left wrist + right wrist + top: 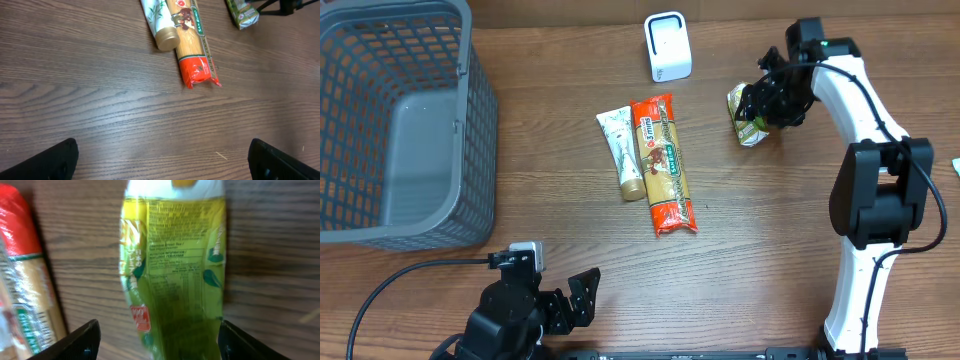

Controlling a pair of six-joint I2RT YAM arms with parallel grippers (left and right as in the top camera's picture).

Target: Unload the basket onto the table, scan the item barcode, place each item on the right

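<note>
A green-yellow snack packet (pixel 748 118) lies on the wooden table at the back right, its printed label side up in the right wrist view (pixel 172 265). My right gripper (pixel 767 100) hangs over it, open. The packet sits between the jaws with a clear gap on the left side and the right finger (pixel 240 340) close against its edge. The white barcode scanner (pixel 667 46) stands at the back centre, left of the packet. My left gripper (pixel 582 295) is open over bare wood near the front edge, holding nothing (pixel 162 167).
A red-and-tan pasta pack (pixel 662 165) and a cream tube (pixel 623 153) lie side by side mid-table; both also show in the left wrist view, pasta (pixel 192 45) and tube (pixel 161 25). A grey mesh basket (pixel 395 120) fills the back left corner.
</note>
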